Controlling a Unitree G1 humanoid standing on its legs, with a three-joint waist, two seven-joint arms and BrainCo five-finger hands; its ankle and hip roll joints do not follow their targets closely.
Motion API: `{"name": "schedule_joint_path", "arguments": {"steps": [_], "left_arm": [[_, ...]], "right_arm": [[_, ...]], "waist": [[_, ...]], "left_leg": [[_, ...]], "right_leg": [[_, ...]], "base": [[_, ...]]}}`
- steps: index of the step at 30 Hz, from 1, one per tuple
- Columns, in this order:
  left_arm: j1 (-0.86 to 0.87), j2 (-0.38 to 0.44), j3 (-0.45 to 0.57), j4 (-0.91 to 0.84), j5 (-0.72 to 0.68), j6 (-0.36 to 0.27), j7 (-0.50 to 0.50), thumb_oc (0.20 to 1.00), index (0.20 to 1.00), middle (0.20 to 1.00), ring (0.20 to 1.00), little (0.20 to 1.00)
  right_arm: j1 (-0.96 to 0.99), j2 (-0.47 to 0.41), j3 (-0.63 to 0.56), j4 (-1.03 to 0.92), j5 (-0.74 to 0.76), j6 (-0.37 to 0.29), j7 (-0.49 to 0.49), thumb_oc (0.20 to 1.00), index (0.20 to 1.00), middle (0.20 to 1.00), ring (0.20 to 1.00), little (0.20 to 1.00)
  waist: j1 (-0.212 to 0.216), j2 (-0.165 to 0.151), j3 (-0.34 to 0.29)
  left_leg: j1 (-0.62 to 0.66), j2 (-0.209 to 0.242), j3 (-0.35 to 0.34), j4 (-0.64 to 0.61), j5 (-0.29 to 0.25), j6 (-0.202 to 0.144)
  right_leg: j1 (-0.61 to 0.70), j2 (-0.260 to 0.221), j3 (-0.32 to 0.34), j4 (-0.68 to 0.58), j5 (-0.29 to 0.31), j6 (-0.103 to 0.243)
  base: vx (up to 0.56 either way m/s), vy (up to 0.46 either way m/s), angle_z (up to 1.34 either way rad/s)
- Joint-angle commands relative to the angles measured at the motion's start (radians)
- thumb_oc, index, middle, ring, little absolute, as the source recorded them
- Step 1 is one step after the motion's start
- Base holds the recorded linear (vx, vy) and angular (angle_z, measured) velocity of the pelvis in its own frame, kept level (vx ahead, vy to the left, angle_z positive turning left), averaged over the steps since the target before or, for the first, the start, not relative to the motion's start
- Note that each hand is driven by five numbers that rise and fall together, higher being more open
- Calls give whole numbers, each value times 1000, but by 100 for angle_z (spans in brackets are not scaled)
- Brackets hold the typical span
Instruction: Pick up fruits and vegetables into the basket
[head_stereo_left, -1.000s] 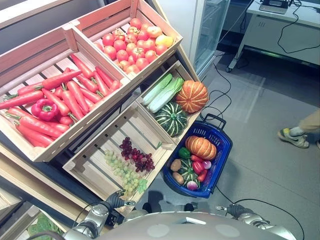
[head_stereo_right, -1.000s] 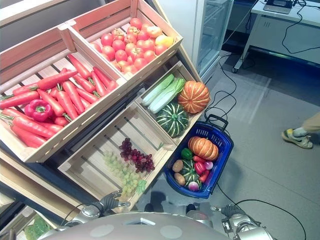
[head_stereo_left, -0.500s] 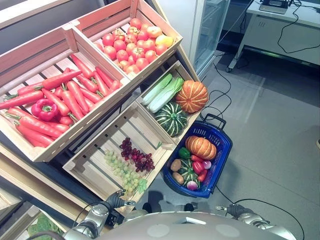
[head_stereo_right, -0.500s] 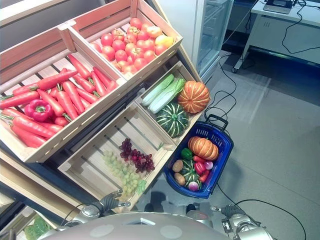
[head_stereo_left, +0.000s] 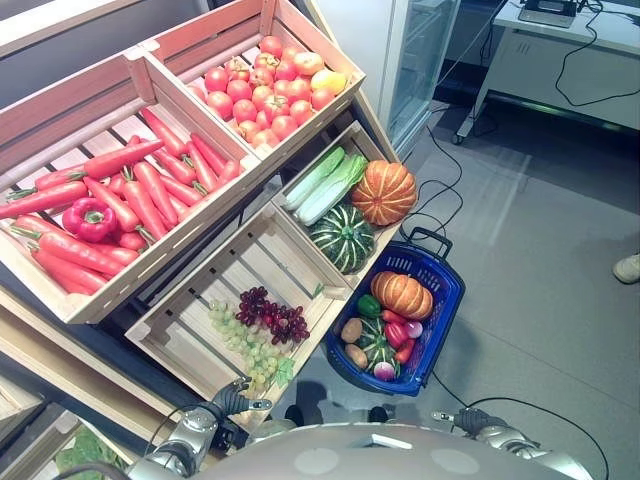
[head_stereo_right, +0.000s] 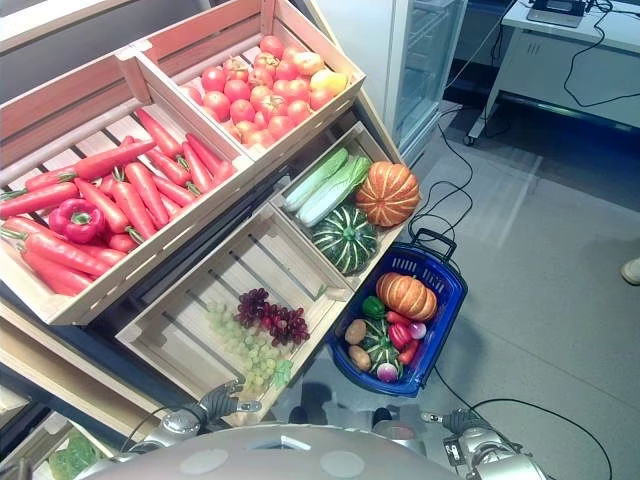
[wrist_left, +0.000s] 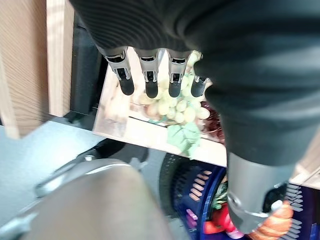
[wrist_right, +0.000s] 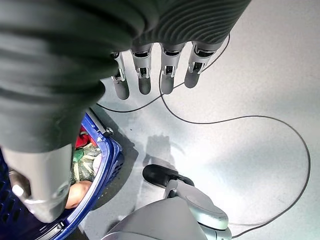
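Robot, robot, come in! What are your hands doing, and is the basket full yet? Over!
Left hand open, empty. Right hand open, empty. Blue basket on floor, part filled. Nothing blocking.

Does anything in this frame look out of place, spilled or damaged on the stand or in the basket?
One thing stands out: a single red bell pepper lies among the carrots in their crate. Otherwise the produce sits inside its crates, and the blue basket stands upright on the floor, already holding several items. Both hands hang open, holding nothing.

The basket (head_stereo_left: 437, 275) stands on the floor at lower centre-right, with a pumpkin (head_stereo_left: 401, 294) inside (perhaps potatoes too). Left of it, the grapes (head_stereo_left: 272, 314) lie in a crate (head_stereo_left: 205, 300).
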Motion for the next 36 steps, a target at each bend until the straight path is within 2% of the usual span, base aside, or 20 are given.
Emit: {"name": "schedule_joint_path", "arguments": {"steps": [1, 6, 14, 20, 24, 30, 32, 33, 34, 36], "left_arm": [[-73, 14, 17, 11, -90, -65, -15, 1000, 1000, 1000, 1000, 1000], [-105, 17, 1, -49, -176, -99, -13, 1000, 1000, 1000, 1000, 1000], [-246, 27, -8, -243, -380, -158, 21, 1000, 1000, 1000, 1000, 1000], [-306, 60, -23, -417, -477, -194, 30, 1000, 1000, 1000, 1000, 1000], [-357, 93, -42, -498, -495, -208, 48, 1000, 1000, 1000, 1000, 1000], [-428, 133, -52, -578, -458, -243, 121, 1000, 1000, 1000, 1000, 1000], [-470, 166, -64, -611, -279, -286, 240, 1000, 1000, 1000, 1000, 1000], [-484, 178, -69, -614, -252, -288, 258, 1000, 1000, 1000, 1000, 1000], [-521, 208, -80, -616, -145, -294, 320, 1000, 1000, 1000, 1000, 1000], [-554, 235, -92, -614, -70, -290, 370, 1000, 1000, 1000, 1000, 1000]], "right_arm": [[-52, -17, 9, 57, 31, -7, -16, 1000, 1000, 1000, 1000, 1000], [-74, -25, 13, 45, 56, -7, -26, 1000, 1000, 1000, 1000, 1000], [-185, -48, 54, 2, 93, -7, -43, 1000, 1000, 1000, 1000, 1000], [-228, -74, 66, -22, 133, -6, -50, 1000, 1000, 1000, 1000, 1000], [-251, -84, 69, -21, 167, -18, -55, 1000, 1000, 1000, 1000, 1000], [-273, -94, 72, -21, 203, -33, -62, 1000, 1000, 1000, 1000, 1000], [-288, -93, 76, -25, 226, -36, -69, 1000, 1000, 1000, 1000, 1000], [-294, -93, 77, -27, 228, -34, -70, 1000, 1000, 1000, 1000, 1000], [-308, -95, 82, -32, 238, -29, -71, 1000, 1000, 1000, 1000, 1000], [-315, -99, 87, -32, 246, -31, -70, 1000, 1000, 1000, 1000, 1000]], "waist": [[17, -34, 48], [16, -19, 84], [4, 3, 226], [19, 5, 300], [30, 3, 340], [28, 0, 376], [27, -3, 395], [26, -4, 401], [25, -7, 414], [23, -9, 423]], "left_leg": [[-18, -7, -3, 5, -85, -5], [-76, -4, -8, 5, -63, -7], [-225, -6, -31, 5, -14, -6], [-272, -15, -58, 5, 12, -4], [-318, -24, -79, 55, 6, -2], [-371, -34, -75, 120, -14, 2], [-404, -38, -68, 161, -26, 4], [-412, -39, -67, 171, -28, 4], [-432, -40, -63, 193, -31, 4], [-449, -41, -63, 213, -34, 4]], "right_leg": [[-18, -73, -33, 10, 7, 106], [-72, -77, -37, 10, 20, 105], [-221, -59, -23, 13, 54, 85], [-286, -42, -32, 74, 37, 64], [-322, -36, -33, 127, 15, 51], [-359, -38, -43, 163, 5, 44], [-385, -43, -47, 189, 0, 44], [-392, -43, -47, 195, 0, 43], [-410, -44, -51, 214, -3, 41], [-424, -43, -50, 229, -7, 39]], "base": [[0, 0, 0], [-72, -2, -3], [-189, -10, -3], [-110, -40, -3], [-86, -65, -1], [-66, -42, 9], [-63, -37, 10], [-78, -28, 7], [-60, -14, 9], [-43, -7, 9]]}}
